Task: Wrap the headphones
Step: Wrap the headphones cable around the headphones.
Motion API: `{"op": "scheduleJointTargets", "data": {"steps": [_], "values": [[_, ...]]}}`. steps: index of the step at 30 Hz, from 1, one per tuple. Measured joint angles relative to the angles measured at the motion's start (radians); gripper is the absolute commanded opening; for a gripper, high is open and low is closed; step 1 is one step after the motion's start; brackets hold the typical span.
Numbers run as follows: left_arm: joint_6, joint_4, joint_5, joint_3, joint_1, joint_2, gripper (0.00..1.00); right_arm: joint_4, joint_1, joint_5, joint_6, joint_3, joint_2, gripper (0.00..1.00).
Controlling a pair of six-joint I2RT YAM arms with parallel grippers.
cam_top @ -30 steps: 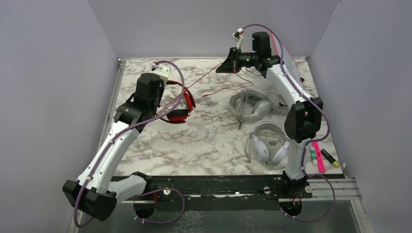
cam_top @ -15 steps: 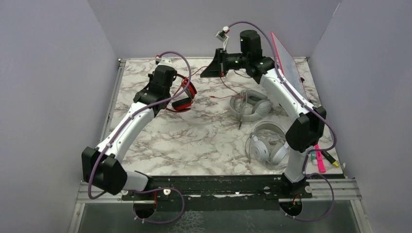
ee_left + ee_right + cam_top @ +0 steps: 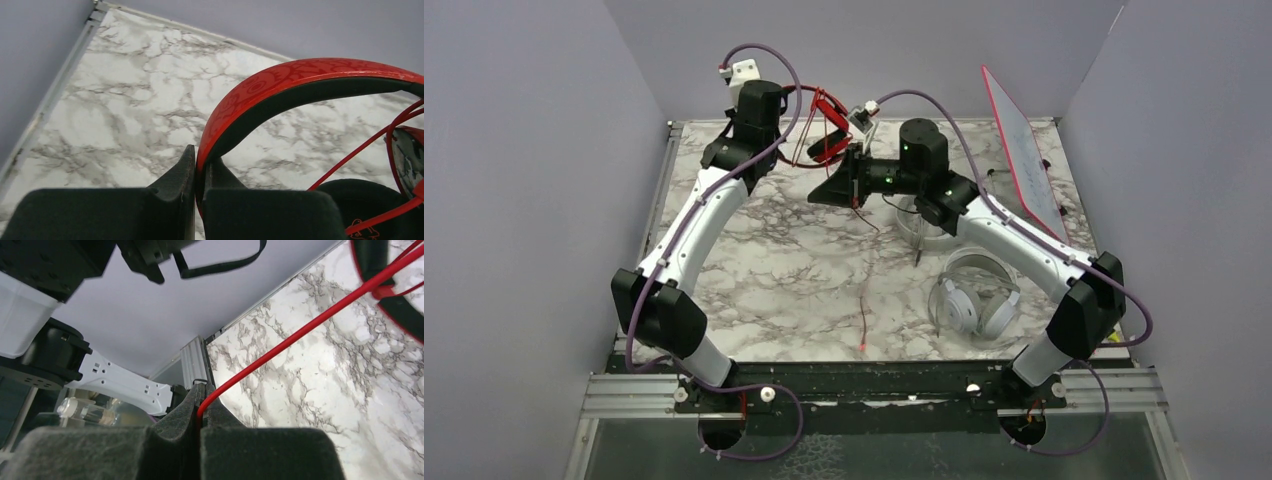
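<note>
1. Gripping the red patterned headband (image 3: 300, 82) of the red-and-black over-ear headset (image 3: 824, 125), the left end effector (image 3: 195, 162) has its two black fingers pinched narrow on the lower end of the band. The headset hangs raised above the far edge of the white marble-patterned desk (image 3: 774, 280), close to the back wall.
2. Right end effector (image 3: 200, 407): the fingers are closed tight on the thin red cable (image 3: 310, 325), which runs taut from the fingertips up towards the black ear cup of the raised headset.
3. Seen from above, the right end effector (image 3: 817, 196) points left and sits just below and to the right of the raised headset. From it the free length of the red cable (image 3: 862, 300) trails towards the near edge of the desk.
4. Light grey over-ear headset (image 3: 921, 228): lying on the desk right of centre, largely hidden beneath the right arm.
5. White-silver over-ear headset (image 3: 972, 300): lying flat on the desk nearer the arm bases, just beside the right arm, apart from both end effectors.
6. White board with a red frame (image 3: 1024, 150): leaning tilted at the far right of the desk, by the right wall.
</note>
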Motion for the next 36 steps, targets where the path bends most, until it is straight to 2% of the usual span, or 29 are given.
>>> {"op": "scheduleJointTargets", "data": {"steps": [11, 16, 19, 23, 27, 30, 36], "values": [[-0.296, 0.002, 0.223, 0.108, 0.034, 0.000, 0.00, 0.293, 0.117, 0.177, 0.033, -0.260, -0.018, 0.01], [-0.364, 0.012, 0.320, 0.122, 0.058, -0.018, 0.00, 0.420, 0.119, 0.240, 0.067, -0.410, -0.046, 0.01], [-0.379, 0.013, 0.382, 0.132, 0.068, -0.043, 0.00, 0.466, 0.109, 0.253, 0.078, -0.443, -0.047, 0.01], [-0.382, 0.020, 0.455, 0.138, 0.073, -0.091, 0.00, 0.542, 0.054, 0.207, 0.116, -0.449, -0.024, 0.01], [-0.381, 0.025, 0.555, 0.138, 0.078, -0.146, 0.00, 0.617, -0.027, 0.106, 0.144, -0.439, 0.068, 0.01], [-0.376, 0.024, 0.634, 0.138, 0.080, -0.182, 0.00, 0.628, -0.053, 0.042, 0.141, -0.417, 0.149, 0.01], [-0.342, 0.012, 0.720, 0.136, 0.080, -0.206, 0.00, 0.632, -0.092, -0.026, 0.135, -0.411, 0.163, 0.01]]}}
